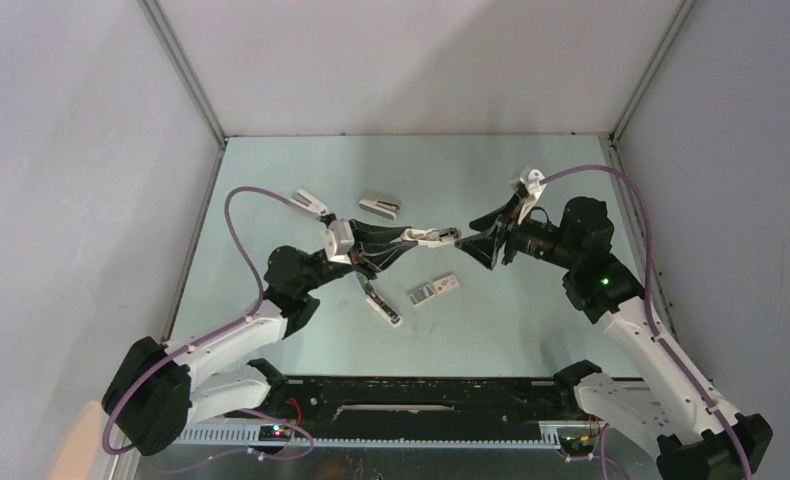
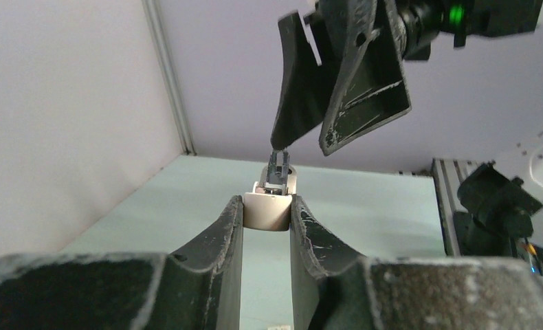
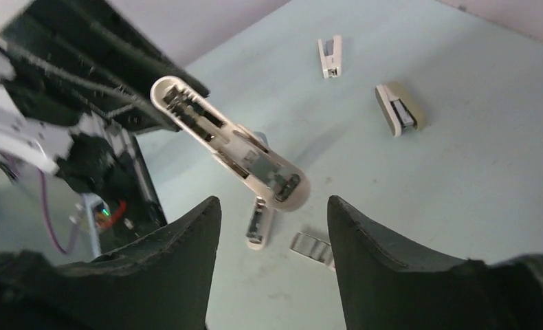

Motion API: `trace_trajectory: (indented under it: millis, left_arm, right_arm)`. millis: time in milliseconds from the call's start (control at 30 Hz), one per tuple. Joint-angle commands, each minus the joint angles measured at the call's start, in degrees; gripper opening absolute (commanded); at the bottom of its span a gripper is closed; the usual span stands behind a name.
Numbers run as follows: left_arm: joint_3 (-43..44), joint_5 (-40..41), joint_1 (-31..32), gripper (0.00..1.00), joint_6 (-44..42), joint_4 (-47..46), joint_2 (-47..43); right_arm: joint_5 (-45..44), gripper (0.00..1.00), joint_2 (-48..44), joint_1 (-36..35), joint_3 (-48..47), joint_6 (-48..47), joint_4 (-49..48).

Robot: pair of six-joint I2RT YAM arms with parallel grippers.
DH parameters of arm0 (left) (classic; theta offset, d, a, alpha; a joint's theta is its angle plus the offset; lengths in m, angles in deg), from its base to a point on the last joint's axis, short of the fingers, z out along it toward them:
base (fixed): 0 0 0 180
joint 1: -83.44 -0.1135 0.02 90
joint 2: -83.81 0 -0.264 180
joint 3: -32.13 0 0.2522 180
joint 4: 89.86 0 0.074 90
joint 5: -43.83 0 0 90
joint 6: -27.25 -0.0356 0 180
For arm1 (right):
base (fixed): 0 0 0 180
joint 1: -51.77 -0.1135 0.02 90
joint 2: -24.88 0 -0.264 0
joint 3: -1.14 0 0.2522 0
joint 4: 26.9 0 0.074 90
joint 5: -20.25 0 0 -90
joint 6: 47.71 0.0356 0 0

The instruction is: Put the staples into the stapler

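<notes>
A pale green table [image 1: 531, 335] sits inside grey-white walls. The left hand [image 2: 267, 205] pinches the stapler [image 3: 231, 141] above mid-table, its free end just before the spread right hand [image 1: 468, 237]. The staples [image 1: 436, 289] lie on the table slightly nearer.

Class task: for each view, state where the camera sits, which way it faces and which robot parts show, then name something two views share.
Top external: above and behind the arms, facing down at the table; both arms, left tool and right tool show.
Left wrist: on the left arm, facing forward along its fingers at the held stapler.
Right wrist: on the right arm, facing down between its fingers at the table.
Shared: all three show the held stapler.
</notes>
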Motion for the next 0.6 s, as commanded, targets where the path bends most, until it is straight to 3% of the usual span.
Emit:
trace_trajectory:
  millis: [0,133,267,567]
  left_arm:
    - [4.89,-7.42,-0.28,0.0,-6.27,14.89,-1.79]
    - [8.15,-12.17,-0.15,0.0,-7.96,21.86,-1.6]
    - [9.73,-16.79,-0.07,0.0,-9.61,24.43,-1.05]
    - [10.77,-19.82,1.64,0.0,-12.87,29.65,-1.91]
  right_arm:
    - [1.5,0.63,-2.57,-3.99,-3.43,-19.91,10.09]
    - [-0.45,0.7,-4.46,-8.37,-3.91,-27.22,12.31]
    - [1.57,0.69,-3.03,-10.72,-4.57,-33.2,14.92]
    - [-2.96,0.68,1.14,-16.99,-4.57,-41.31,17.54]
